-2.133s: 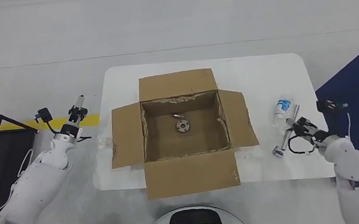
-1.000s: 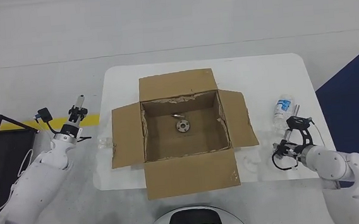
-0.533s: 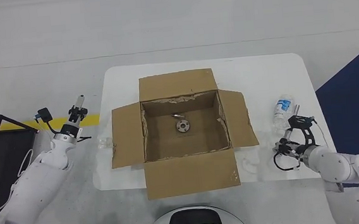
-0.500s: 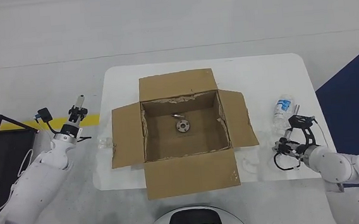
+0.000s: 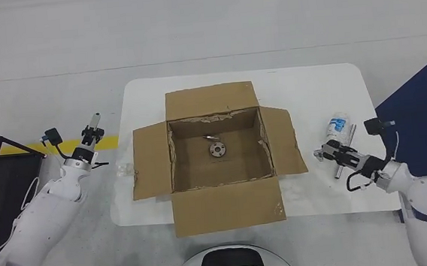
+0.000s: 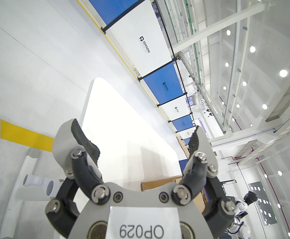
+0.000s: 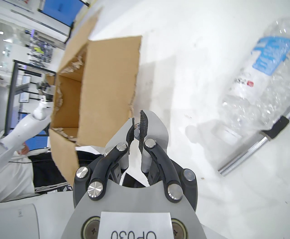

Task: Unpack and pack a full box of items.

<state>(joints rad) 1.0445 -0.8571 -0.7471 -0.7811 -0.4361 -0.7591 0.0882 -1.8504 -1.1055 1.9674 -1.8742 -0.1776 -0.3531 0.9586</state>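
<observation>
In the top view the right claw [image 5: 324,154], clenched on what seems a small metal piece [image 7: 136,132], hangs right of the open box [image 5: 211,101] at centre, probably to carry it in, while the left claw [image 6: 136,135] sits spread wide at the far left.

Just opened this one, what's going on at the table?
The cardboard box sits open mid-table with a small round metal part inside. The right gripper, shut, is over the table between the box's flap and a plastic bottle and metal rod lying there. The left gripper hangs open beyond the table's edge.
</observation>
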